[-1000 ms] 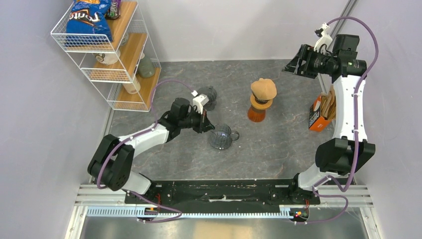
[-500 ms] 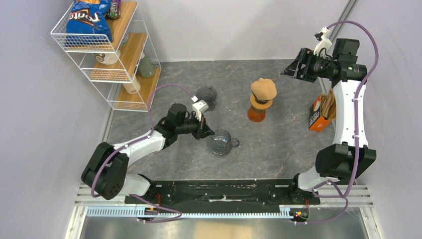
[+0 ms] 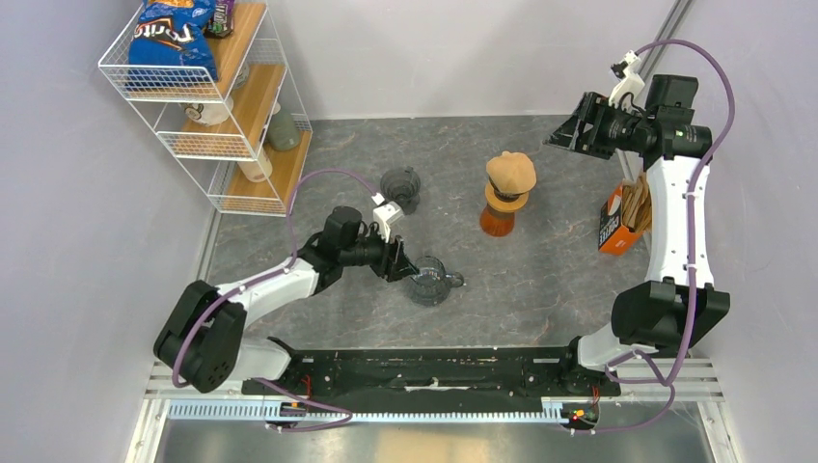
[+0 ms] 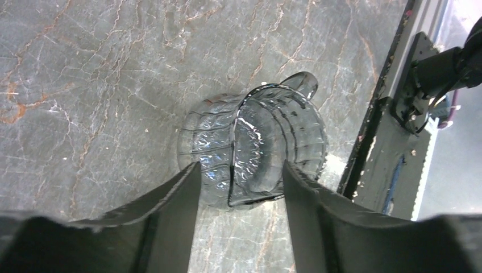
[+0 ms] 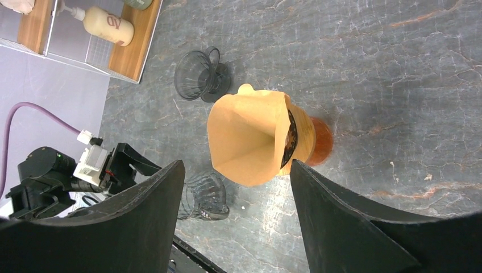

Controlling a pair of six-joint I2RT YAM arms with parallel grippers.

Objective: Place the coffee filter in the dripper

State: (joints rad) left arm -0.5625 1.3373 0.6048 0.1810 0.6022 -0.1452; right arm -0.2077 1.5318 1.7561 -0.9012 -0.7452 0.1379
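The left gripper, jaws spread wide, straddles a clear glass mug on the stone-patterned table, a finger either side of its ribbed wall without visibly touching. The glass stands upright. Farther back, the right gripper, also wide and empty, hangs high above the paper coffee filter, which sits crooked in the mouth of an orange dripper. The likely job is securing the glass mug: closing squarely and gently on the wall, clear of the handle, should keep it from skidding or tipping.
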